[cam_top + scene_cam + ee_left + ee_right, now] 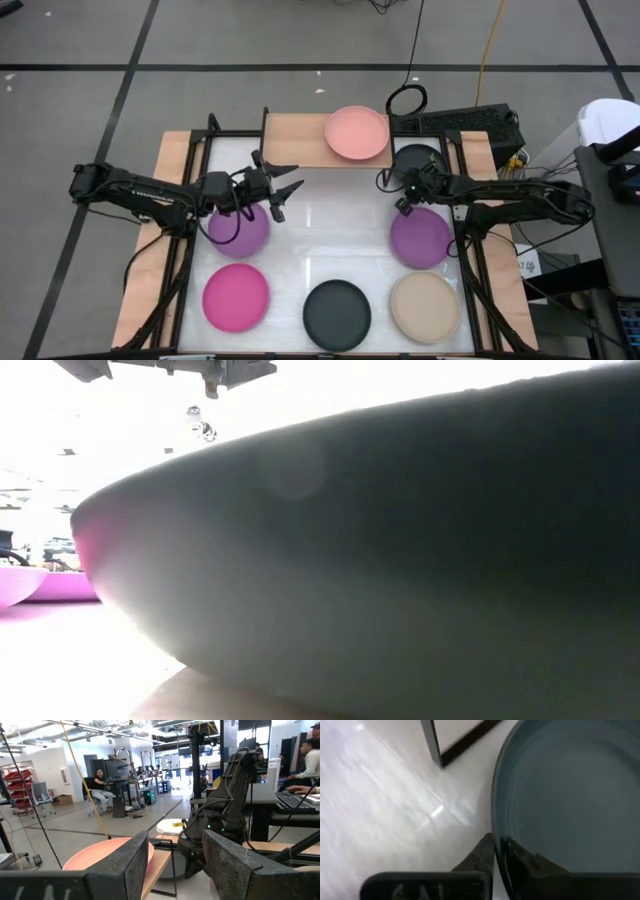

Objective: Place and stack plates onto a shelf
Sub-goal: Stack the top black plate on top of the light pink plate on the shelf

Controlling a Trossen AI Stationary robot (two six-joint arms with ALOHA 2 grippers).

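the right gripper (402, 190) has its fingers closed on the rim of a black plate (420, 160) just beside the shelf (295, 140), which lies toward the pink plate (357, 133). the left gripper (283, 188) hovers over the surface, fingers spread and empty.

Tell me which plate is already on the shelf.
Only the light pink plate, on the right end of the shelf. The two purple, magenta, black and beige plates lie on the table, and the right gripper pinches a second black plate's rim.
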